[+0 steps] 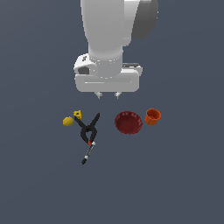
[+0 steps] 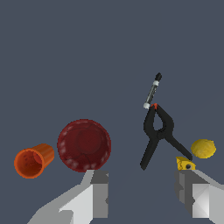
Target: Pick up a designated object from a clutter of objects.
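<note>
Gripper [image 1: 107, 94]: raised above the tabletop [image 1: 183, 183], jaws spread apart, nothing between them.

Orange cup [image 1: 152, 116]: on the tabletop at the exterior view's right end of the row, just beside the dark-red bowl [image 1: 128, 122], untouched.

Black spring clamp [image 1: 89, 128]: middle of the row, its tip meeting the thin marker [image 1: 88, 153].

Lemon [image 1: 68, 121] and small yellow piece [image 1: 77, 114]: exterior view's left, near the clamp's handle.

red bowl [image 1: 128, 122] crowds orange cup [image 1: 152, 116], apparently apart

I see flat, even, fairly dim light in both views, no cast shadows or glare, and coarse, pixelated edges without blur.
</note>
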Robot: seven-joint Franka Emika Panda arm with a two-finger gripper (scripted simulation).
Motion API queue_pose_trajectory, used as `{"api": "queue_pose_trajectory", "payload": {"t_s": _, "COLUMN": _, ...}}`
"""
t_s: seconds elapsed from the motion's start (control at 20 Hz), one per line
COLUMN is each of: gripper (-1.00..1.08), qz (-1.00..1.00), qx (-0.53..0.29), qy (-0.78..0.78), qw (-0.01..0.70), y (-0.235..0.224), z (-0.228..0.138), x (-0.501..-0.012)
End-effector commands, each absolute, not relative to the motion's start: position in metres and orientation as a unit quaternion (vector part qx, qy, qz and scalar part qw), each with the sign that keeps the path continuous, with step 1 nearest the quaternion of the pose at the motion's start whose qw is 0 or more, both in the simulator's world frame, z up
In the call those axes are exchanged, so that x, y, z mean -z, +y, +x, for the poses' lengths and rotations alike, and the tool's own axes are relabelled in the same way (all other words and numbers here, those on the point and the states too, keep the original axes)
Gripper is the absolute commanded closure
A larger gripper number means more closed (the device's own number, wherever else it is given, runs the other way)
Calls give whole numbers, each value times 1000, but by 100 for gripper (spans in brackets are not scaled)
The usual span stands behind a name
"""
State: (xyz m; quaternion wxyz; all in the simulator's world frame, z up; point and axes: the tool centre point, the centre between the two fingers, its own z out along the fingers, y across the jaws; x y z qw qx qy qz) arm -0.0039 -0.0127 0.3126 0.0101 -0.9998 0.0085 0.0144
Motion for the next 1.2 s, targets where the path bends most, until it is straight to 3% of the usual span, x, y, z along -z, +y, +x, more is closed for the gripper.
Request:
{"api": "queue_pose_trajectory", "payload": {"t_s": 0.0, "gripper": -20, "qz": -1000, "qx": -15, "qy": 10, "qw": 10, "y": -12, "z": -4, "x": -312}}
{"api": "queue_pose_trajectory", "payload": {"t_s": 0.55, "gripper": -20, "qz": -998, "qx": -13, "qy": 52, "qw": 18, "y": 14, "z": 0, "x": -294}}
{"api": "queue_pose_trajectory", "payload": {"t_s": 1.15, "gripper": -20, "qz": -987, "qx": -13, "qy": 157, "qw": 33, "y": 76, "z": 2, "x": -250}}
